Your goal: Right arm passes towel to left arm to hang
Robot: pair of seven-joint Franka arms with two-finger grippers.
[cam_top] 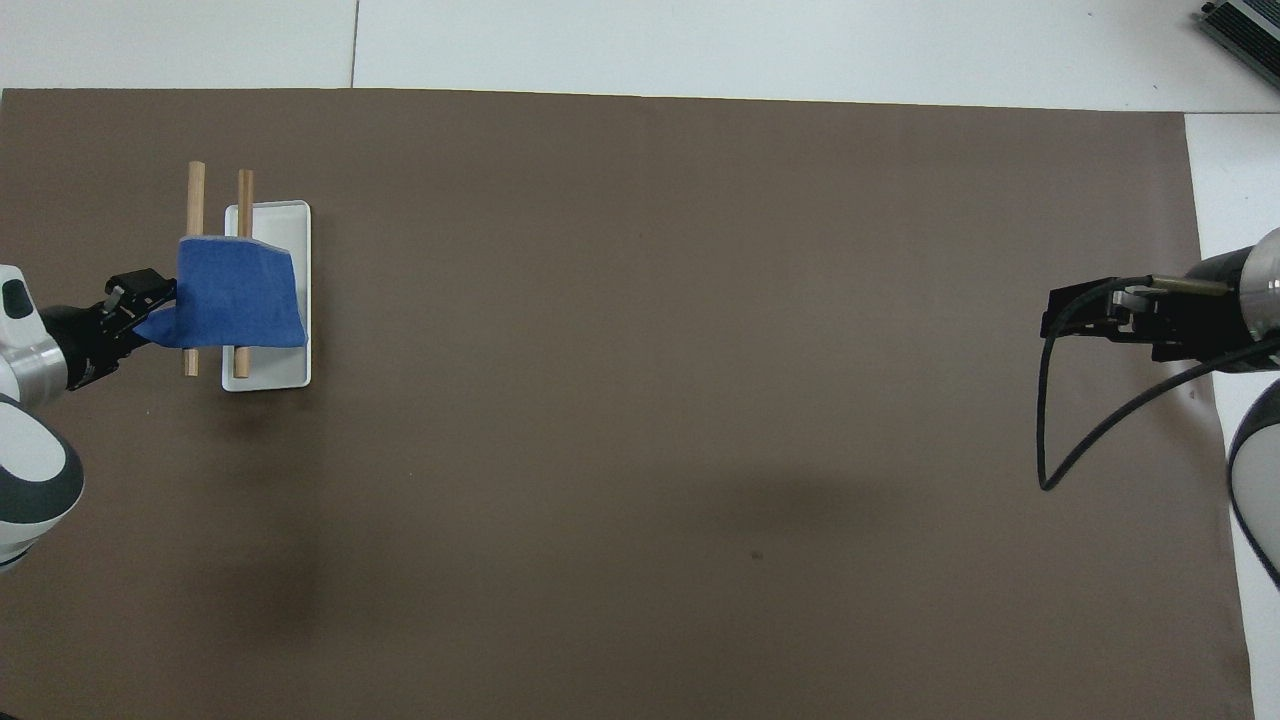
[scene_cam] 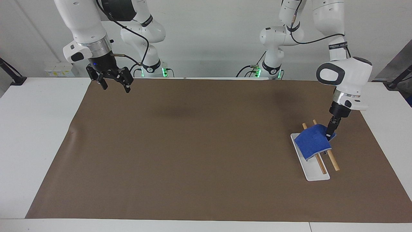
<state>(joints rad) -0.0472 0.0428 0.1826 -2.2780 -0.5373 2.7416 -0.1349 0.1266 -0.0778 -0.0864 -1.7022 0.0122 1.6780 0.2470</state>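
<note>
Blue towel (scene_cam: 312, 141) draped over two wooden rods (scene_cam: 332, 159) of a small rack with a white base tray (scene_cam: 314, 173), at the left arm's end of the table. Cloth covers the middle of both rods; their ends stick out uncovered on both sides, seen clearly in the overhead view (cam_top: 194, 181). One corner of the towel is lifted off toward the left arm, hem edge hanging over the tray.

Left gripper (scene_cam: 329, 132) points down at that corner, fingers opening at the towel edge; overhead view shows the gripper (cam_top: 140, 305) right at the cloth's side (cam_top: 238, 293), touching it. Left arm (scene_cam: 344, 77) bends down from above the rack.

Right gripper (scene_cam: 112, 82) is up in the air over the brown mat's (scene_cam: 193, 154) corner at the right arm's end, close to the robots. Jaws spread wide, nothing between them. Black cable loops off the wrist (cam_top: 1095, 400). Right arm (scene_cam: 83, 29) waits there, well apart from the towel and rack.
</note>
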